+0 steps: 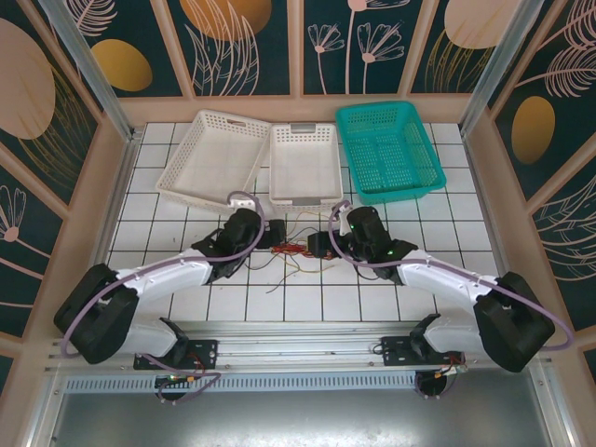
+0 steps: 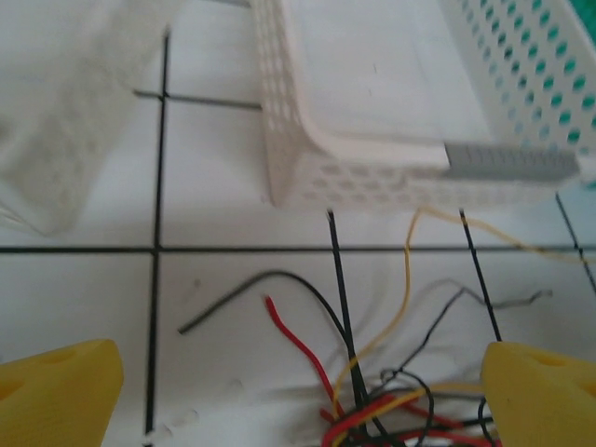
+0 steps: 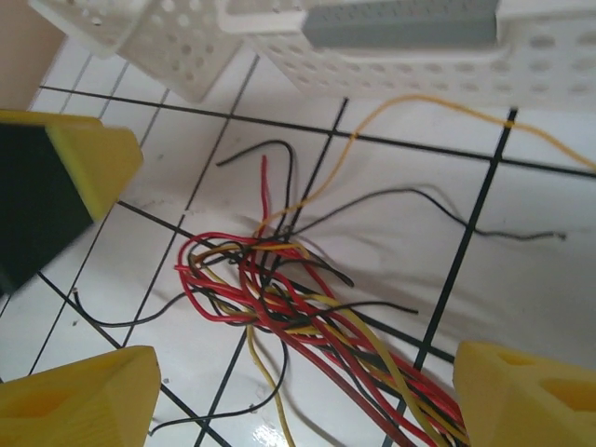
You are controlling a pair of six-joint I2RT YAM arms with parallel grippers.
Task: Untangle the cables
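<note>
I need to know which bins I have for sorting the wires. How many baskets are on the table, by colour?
White baskets: 2
Teal basket: 1
Total: 3

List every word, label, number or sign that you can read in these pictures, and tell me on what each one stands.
None can be read. The cables, the left white basket, the middle white basket with its grey tab, the teal basket and the tiled table bear no visible print.
</note>
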